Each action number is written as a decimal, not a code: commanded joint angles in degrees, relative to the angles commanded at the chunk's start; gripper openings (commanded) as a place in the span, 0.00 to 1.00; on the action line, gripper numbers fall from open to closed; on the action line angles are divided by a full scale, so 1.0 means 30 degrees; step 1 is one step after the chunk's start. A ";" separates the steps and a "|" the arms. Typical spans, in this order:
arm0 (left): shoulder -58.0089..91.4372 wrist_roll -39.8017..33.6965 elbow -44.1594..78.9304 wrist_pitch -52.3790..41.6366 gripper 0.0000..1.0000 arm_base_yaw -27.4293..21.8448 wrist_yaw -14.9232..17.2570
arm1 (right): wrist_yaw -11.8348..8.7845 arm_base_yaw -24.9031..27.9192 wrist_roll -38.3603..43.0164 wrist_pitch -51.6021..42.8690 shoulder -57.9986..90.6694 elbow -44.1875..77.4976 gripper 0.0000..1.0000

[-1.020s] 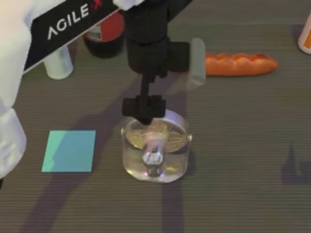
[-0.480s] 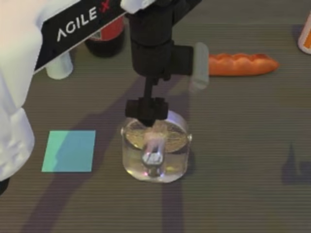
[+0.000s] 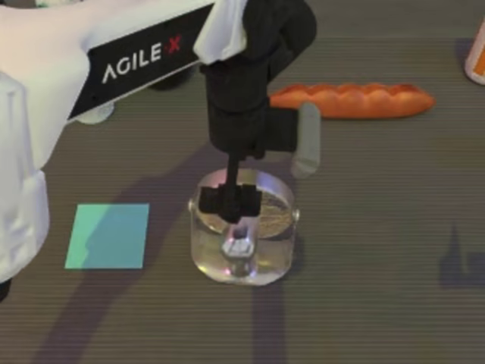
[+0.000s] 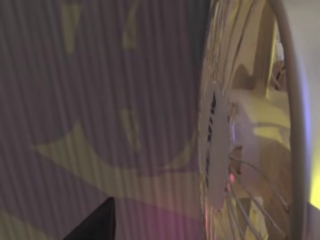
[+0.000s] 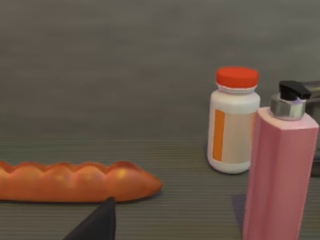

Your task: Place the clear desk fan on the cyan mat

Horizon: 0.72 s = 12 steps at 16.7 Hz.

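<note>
While left arm reaches in from table's left edge, top view shows left claw (image 3: 231, 202) pointing straight down over fan (image 3: 242, 231), fingertips at its top rim; whether they pinch it, cannot tell. Fan upright directly under claw, mat (image 3: 107, 236) well to claw's left, bare, apart from fan. Baguette (image 3: 352, 99) beyond claw, to its right.

Left wrist view: fan (image 4: 247, 125) close up, silvery rim, hub, wire grille, yellowish inside; one dark fingertip (image 4: 95, 225) beside it.

Right wrist view: white bottle (image 5: 233, 120) with red cap, pink dispenser (image 5: 277, 170), baguette (image 5: 75, 181). Right arm parked off table's right side.
</note>
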 joint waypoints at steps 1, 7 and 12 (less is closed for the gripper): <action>0.0000 0.0000 0.0000 0.0000 1.00 0.0000 0.0000 | 0.0000 0.0000 0.0000 0.0000 0.0000 0.0000 1.00; 0.0000 0.0000 0.0000 0.0000 0.70 0.0000 0.0000 | 0.0000 0.0000 0.0000 0.0000 0.0000 0.0000 1.00; 0.0000 0.0000 0.0000 0.0000 0.32 0.0000 0.0000 | 0.0000 0.0000 0.0000 0.0000 0.0000 0.0000 1.00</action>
